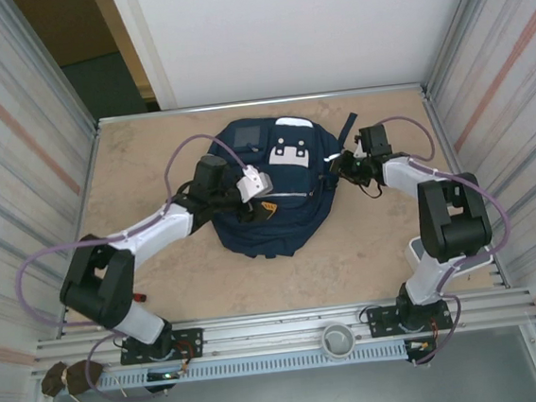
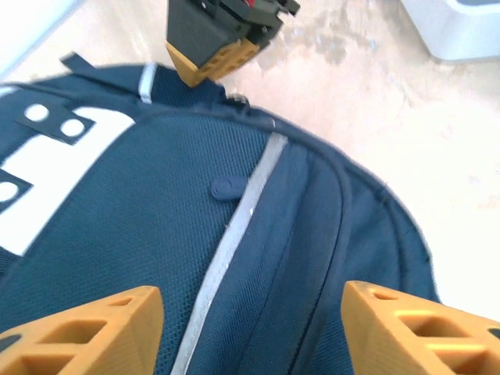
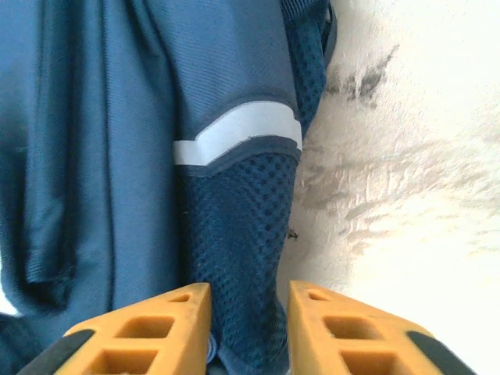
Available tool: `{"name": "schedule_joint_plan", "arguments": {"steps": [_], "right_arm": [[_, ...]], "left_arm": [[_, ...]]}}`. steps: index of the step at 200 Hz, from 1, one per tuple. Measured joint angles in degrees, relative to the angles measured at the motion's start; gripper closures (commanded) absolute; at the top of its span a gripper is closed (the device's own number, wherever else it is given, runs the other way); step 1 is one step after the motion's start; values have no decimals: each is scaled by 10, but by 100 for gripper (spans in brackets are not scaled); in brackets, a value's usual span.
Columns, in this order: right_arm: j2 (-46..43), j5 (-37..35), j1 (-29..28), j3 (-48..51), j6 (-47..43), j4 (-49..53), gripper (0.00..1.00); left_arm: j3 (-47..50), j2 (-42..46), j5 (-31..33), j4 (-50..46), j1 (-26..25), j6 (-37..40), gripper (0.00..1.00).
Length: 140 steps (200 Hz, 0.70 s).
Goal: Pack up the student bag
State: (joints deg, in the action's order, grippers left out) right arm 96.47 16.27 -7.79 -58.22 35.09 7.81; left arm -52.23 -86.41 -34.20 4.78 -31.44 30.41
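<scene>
1. Closest up, at the left gripper (image 2: 250,312): orange jaws wide apart above the student bag (image 1: 282,228), holding nothing.
2. At the right gripper (image 3: 248,305): jaws a little apart, netted part (image 3: 234,226) of the bag between them; cannot tell if pinched.
3. Bag lying flat mid-surface (image 1: 141,166), between both arms.

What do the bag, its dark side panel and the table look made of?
The bag looks like woven synthetic cloth in matte navy, with a fine weave showing up close. Its side panel is an open mesh with small holes all over. The table is a hard, pale, matte board, mottled and stained. It could be wood or laminate, and I can't tell which.
</scene>
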Motion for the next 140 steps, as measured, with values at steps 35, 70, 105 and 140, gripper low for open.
{"name": "schedule_joint_plan", "arguments": {"steps": [35,70,105,140], "right_arm": [[-81,-42,0,-29,-44,57,52],[-175,-118,-15,-72,-92,118,42],[-258,-212,-68,-108,-140,158,31],[-315,-286,-109,-110,-172,172,27]], "left_arm": [[34,94,22,28,0,-52,27],[76,184,90,44,0,-95,23],[129,266,205,63,5,-122,18],[175,309,324,87,27,-156,15]]}}
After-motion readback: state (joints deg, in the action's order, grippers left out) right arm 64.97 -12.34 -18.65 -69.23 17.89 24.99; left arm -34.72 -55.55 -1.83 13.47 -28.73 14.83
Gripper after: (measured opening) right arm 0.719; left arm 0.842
